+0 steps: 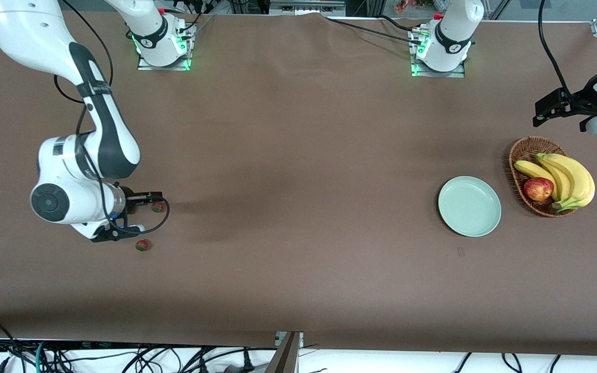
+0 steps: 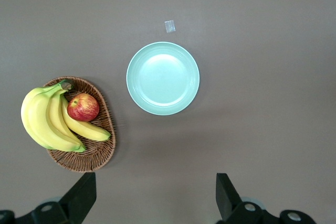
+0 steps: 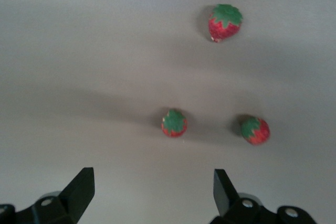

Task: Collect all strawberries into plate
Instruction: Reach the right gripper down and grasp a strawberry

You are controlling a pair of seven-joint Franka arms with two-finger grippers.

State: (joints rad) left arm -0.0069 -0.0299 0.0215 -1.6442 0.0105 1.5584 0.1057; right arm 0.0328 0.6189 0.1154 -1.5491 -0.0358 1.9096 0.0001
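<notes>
- Your right gripper (image 1: pixel 140 211) hangs over the strawberries at the right arm's end of the table, fingers spread wide and holding nothing — so I judge you are at the very first step, lining up for the first pick.
- From the front you can see only two of the fruits: one strawberry (image 1: pixel 157 207) just beside the gripper's tip and a nearer one (image 1: pixel 142 245) lower down; the third is hidden under the wrist.
- The right wrist view shows all three strawberries (image 3: pixel 174 123) lying apart on the brown table (image 1: pixel 298 181); each is small, red and roundish with a green leafy cap, two of them side by side and the third (image 3: pixel 224 23) set off on its own.
- The next move, as I read it, calls for centring the open jaws on one berry, coming straight down, and closing gently — they are small and rounded and could roll or slip out.
- The plate (image 1: pixel 469 206) sits bare well apart from the fruit, at the left arm's end of the table, pale mint green with a raised rim, just beside the wicker basket (image 1: pixel 516 155) of bananas (image 1: pixel 570 178) and an apple (image 1: pixel 538 188).
- Your left gripper (image 2: pixel 152 198) waits high over that end of the table, fingers open and empty, looking down on the plate and basket.
</notes>
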